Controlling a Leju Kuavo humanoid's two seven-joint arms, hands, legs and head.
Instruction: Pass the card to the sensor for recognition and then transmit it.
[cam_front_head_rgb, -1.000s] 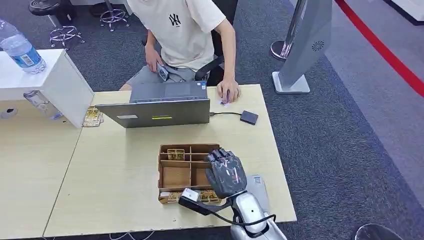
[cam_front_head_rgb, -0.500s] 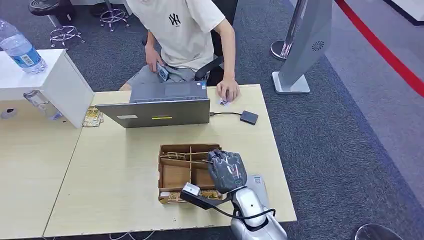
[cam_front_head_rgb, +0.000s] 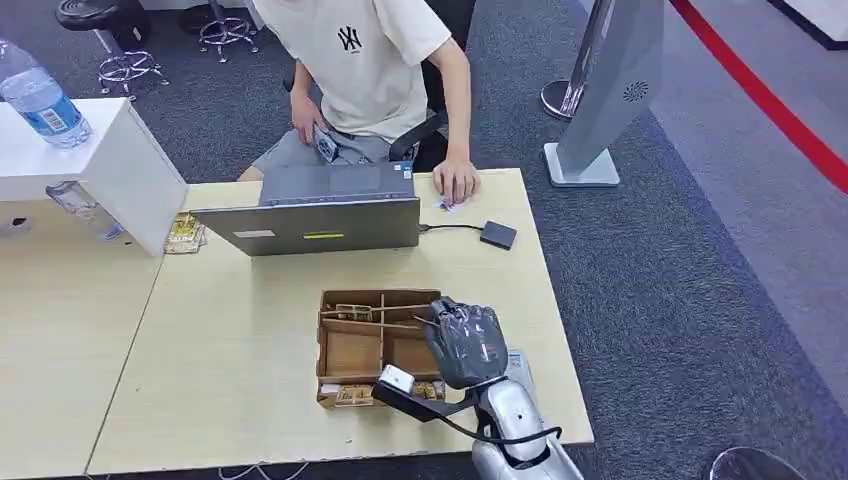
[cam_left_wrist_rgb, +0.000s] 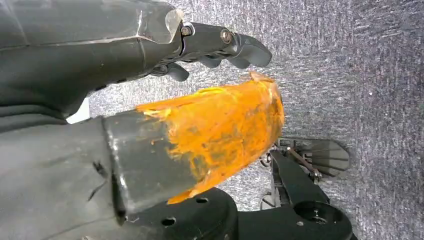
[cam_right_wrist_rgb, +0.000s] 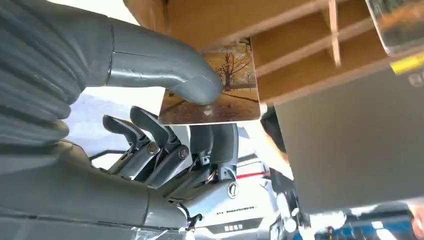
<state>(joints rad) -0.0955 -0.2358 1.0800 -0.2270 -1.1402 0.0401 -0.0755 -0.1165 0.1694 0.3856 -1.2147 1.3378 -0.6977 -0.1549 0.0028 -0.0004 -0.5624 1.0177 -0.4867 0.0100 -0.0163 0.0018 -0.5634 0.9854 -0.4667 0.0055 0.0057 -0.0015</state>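
My right hand (cam_front_head_rgb: 465, 345) hovers over the right side of the compartmented cardboard box (cam_front_head_rgb: 350, 350). In the right wrist view its thumb and fingers pinch a card (cam_right_wrist_rgb: 215, 85) printed with an autumn tree, held just off the box's dividers. The sensor, a small dark box (cam_front_head_rgb: 498, 235), lies at the far right of the table, wired to the laptop (cam_front_head_rgb: 320, 215). My left hand (cam_left_wrist_rgb: 220, 45) hangs over grey carpet with its fingers loosely apart and nothing in them.
A person sits behind the laptop with a hand (cam_front_head_rgb: 456, 184) on a card at the table's far edge. More cards fill the box's near compartment (cam_front_head_rgb: 352, 394). A grey pad (cam_front_head_rgb: 517, 364) lies beside the box. A white stand (cam_front_head_rgb: 100, 150) with a bottle (cam_front_head_rgb: 40, 100) is far left.
My right hand has drifted right and slightly toward me over the box, still holding the card. The person's hand stays by the card at the far edge.
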